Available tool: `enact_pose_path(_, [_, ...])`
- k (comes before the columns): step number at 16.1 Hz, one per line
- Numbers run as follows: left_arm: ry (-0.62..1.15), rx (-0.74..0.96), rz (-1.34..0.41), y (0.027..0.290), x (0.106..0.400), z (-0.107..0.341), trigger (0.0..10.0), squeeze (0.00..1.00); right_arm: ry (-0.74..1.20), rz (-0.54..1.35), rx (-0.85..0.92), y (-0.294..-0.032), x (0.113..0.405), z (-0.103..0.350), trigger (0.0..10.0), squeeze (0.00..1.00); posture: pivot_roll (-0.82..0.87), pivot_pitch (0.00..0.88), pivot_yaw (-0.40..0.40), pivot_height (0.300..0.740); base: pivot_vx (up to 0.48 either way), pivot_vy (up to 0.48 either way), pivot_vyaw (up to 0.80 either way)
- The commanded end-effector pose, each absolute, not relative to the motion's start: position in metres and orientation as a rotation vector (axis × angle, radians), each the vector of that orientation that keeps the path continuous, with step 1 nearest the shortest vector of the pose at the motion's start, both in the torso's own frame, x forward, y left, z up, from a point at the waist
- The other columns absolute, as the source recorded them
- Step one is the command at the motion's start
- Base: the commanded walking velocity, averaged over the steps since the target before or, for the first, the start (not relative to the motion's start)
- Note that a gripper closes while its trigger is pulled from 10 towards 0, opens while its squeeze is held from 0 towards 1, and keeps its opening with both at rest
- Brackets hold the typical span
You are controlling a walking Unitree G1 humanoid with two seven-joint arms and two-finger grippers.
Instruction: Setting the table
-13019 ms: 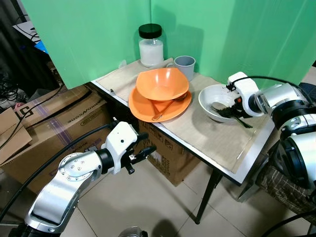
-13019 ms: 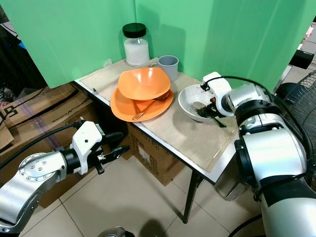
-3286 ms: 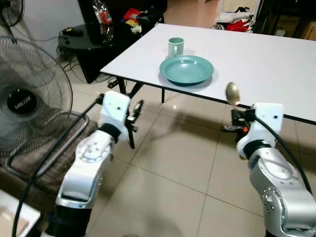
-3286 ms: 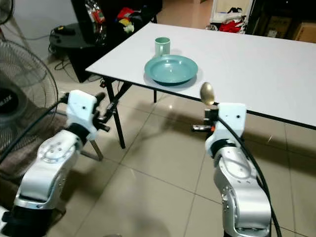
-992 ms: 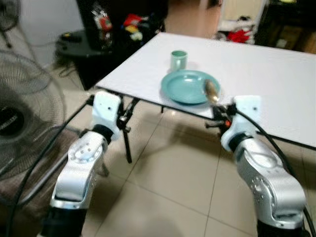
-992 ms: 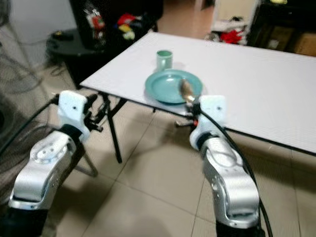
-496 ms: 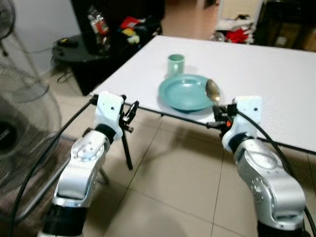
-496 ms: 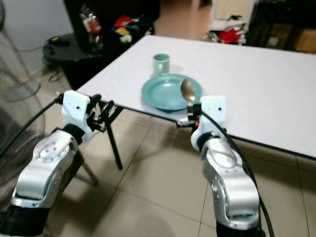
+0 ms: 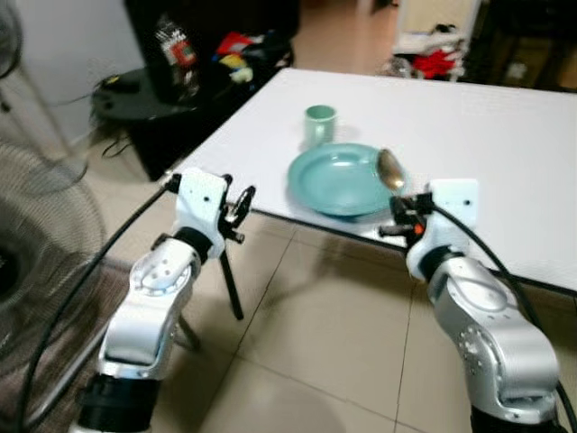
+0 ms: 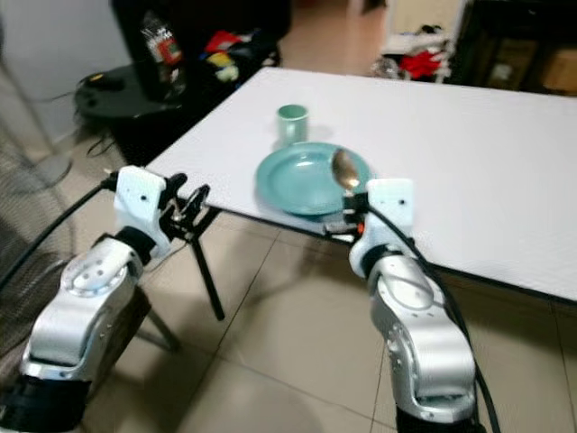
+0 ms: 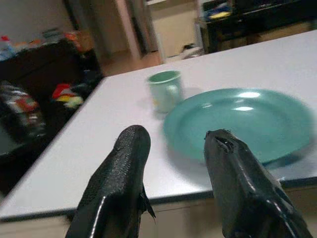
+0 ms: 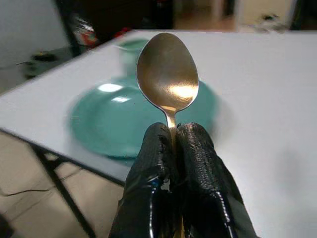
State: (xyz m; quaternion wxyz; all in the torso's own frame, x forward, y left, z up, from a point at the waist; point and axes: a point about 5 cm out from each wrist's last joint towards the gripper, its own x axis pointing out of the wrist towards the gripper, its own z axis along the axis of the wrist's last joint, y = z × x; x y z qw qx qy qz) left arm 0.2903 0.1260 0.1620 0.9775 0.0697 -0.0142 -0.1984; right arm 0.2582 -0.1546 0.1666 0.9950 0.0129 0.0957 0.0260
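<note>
— Right wrist view first: what is the right pincer [image 12: 171,148] doing?

— Its two black fingers are pressed together on the handle of a gold spoon [image 12: 167,77], bowl upward — held at the near edge of the white desk [image 9: 505,135], just beside the teal plate [image 9: 338,180].

— And the other arm?

— The left pincer [image 11: 173,148] is spread with nothing between its fingers, hovering short of the desk's near corner and pointing toward the plate and the green mug [image 9: 319,124] behind it.

— Where do those two sit?

— Plate near the desk's front edge, mug just behind it, upright, close to the rim.

— So how far along is the table setting?

— Plate and mug look placed. The spoon is not yet on the desk, so laying it beside the plate seems to be the step in hand. I'd judge the setting mostly done — a black side table [image 9: 144,99] with clutter and a floor fan [image 9: 36,262] stand off to the robot's left.
</note>
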Motion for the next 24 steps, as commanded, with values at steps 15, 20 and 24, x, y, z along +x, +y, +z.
enact_pose_path(15, [-0.015,0.156,-0.331,0.142,0.28,0.159,10.0,0.0,0.229,0.169,0.008,-0.138,0.28,0.168,10.0,0.0,0.03,0.0,0.013,0.74,0.291,0.0,0.0])
enact_pose_path(20, [-0.016,0.163,-0.314,0.145,0.277,0.16,10.0,0.0,0.261,0.178,0.009,-0.135,0.286,0.163,10.0,0.0,0.05,0.0,0.007,0.74,0.29,0.0,0.0])
enact_pose_path(24, [-0.016,0.167,-0.327,0.144,0.278,0.161,10.0,0.0,0.304,0.133,-0.013,-0.142,0.292,0.158,10.0,0.0,0.04,0.0,0.017,0.74,0.289,0.0,0.0])
